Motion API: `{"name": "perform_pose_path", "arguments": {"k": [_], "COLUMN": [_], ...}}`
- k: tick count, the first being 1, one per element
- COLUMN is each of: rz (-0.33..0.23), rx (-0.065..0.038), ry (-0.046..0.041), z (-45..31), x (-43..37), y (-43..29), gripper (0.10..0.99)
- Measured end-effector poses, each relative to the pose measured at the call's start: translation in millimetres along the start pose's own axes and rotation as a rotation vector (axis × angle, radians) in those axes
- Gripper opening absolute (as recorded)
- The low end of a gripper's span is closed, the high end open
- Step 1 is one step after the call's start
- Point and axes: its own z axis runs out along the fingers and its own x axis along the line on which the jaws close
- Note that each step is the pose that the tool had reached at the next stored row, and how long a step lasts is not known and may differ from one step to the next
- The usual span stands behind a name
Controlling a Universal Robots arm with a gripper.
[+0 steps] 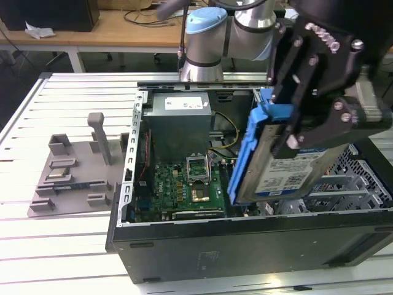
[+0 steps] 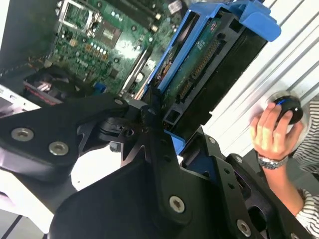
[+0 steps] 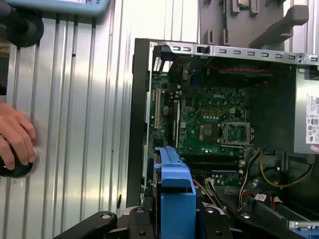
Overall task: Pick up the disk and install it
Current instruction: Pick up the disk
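The disk [image 1: 287, 174], a silver-grey drive with a white and blue label in a blue bracket, hangs tilted on edge over the right side of the open computer case [image 1: 245, 243]. My gripper [image 1: 284, 123] is shut on its upper part, black fingers clamping both faces. In the second wrist view the disk [image 2: 209, 59] sticks out from between the fingers of the gripper [image 2: 164, 124], connector side showing. In the first wrist view the blue bracket of the disk [image 3: 174, 191] rises from the gripper [image 3: 172, 224], above the case interior.
Inside the case lie the green motherboard [image 1: 181, 184], a grey power-supply box [image 1: 179, 120] and a perforated metal cage [image 1: 359, 178]. A grey fixture [image 1: 73, 172] stands on the slatted table at the exterior view's left. A person's hand [image 2: 271, 132] rests on a black round device beside the case.
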Motion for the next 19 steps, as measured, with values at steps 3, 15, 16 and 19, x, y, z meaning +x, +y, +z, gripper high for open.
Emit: {"name": "perform_pose_path", "arguments": {"k": [3, 15, 16, 19], "rz": [0.000, 0.001, 0.001, 0.001], "rx": [-0.006, -0.021, -0.022, -0.022], "ry": [-0.0003, -0.0011, -0.0013, -0.0010], "z": [0.8, 6.0, 6.1, 6.0], "x": [-2.4, -25.5, -25.3, -25.2], "y": [-23.7, -109.2, -113.4, -114.0], "gripper": [0.369, 0.369, 0.369, 0.369]}}
